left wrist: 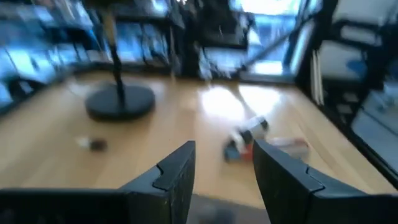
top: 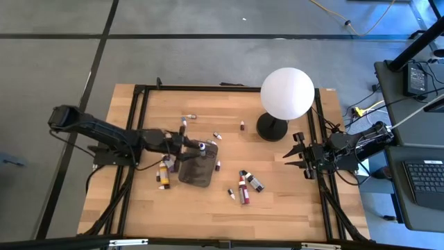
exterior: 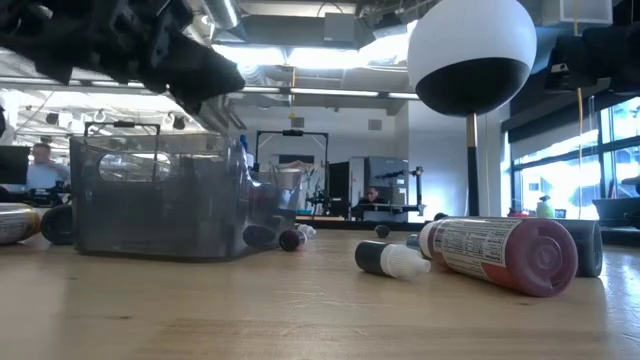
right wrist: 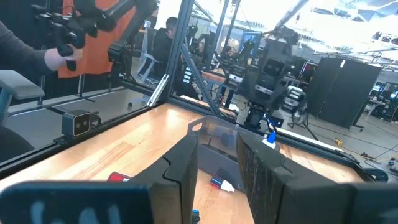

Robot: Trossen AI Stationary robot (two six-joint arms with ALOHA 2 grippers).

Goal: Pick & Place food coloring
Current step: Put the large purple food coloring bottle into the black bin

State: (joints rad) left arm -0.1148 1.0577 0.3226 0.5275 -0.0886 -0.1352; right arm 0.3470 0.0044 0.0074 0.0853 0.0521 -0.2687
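Note:
The food coloring bottles lie scattered on the wooden table: a yellow and purple pair [top: 164,173] left of the tray, a red one [top: 243,189] and a dark one [top: 252,182] to its right, and tiny ones [top: 218,135] farther off. In the low view the red bottle [exterior: 500,255] lies on its side. My left gripper [top: 196,144] hovers open over the far rim of the dark grey tray [top: 198,167], with nothing between its fingers [left wrist: 180,174]. A small white-capped bottle [top: 202,146] shows right below it [right wrist: 269,140]. My right gripper [top: 295,156] waits open near the table's right edge.
A white globe lamp [top: 286,94] stands on its black base [top: 272,127] at the far right, between the tray and my right arm. Black frame rails [top: 139,139] run along both table sides. People sit in the room beyond the table [exterior: 42,165].

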